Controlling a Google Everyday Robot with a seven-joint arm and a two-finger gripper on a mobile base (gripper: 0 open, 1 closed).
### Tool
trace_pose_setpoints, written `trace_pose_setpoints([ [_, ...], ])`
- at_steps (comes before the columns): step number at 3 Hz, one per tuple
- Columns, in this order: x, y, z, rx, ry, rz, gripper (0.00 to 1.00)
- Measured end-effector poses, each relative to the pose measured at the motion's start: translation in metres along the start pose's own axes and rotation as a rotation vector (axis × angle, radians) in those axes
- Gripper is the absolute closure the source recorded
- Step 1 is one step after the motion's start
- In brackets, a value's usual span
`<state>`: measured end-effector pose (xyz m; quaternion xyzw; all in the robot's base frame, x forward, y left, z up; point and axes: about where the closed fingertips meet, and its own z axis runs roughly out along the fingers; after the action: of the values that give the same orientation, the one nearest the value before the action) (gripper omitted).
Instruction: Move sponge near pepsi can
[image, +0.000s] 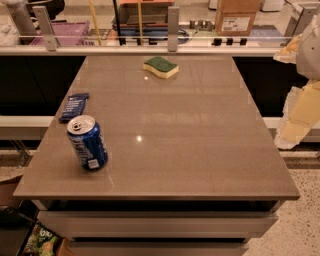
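Note:
The sponge, pale yellow with a dark green top, lies flat at the far middle of the grey table. The pepsi can, blue with a silver top and a small white label patch, stands upright near the table's front left. My gripper shows as a pale shape at the right edge of the view, beside and off the table's right side. It is far from both the sponge and the can and holds nothing that I can see.
A flat dark blue packet lies at the table's left edge, just behind the can. A rail with posts runs behind the table, with boxes beyond. Drawers sit under the front edge.

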<state>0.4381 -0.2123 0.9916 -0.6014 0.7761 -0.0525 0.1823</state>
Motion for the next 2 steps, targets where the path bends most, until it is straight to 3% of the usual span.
trace_pose_setpoints([
  [1,0.0,-0.0015,-0.0014,0.007,-0.002,0.002,0.0],
  [2,0.002,-0.0092,-0.0016,0.049,-0.034,0.028,0.0],
])
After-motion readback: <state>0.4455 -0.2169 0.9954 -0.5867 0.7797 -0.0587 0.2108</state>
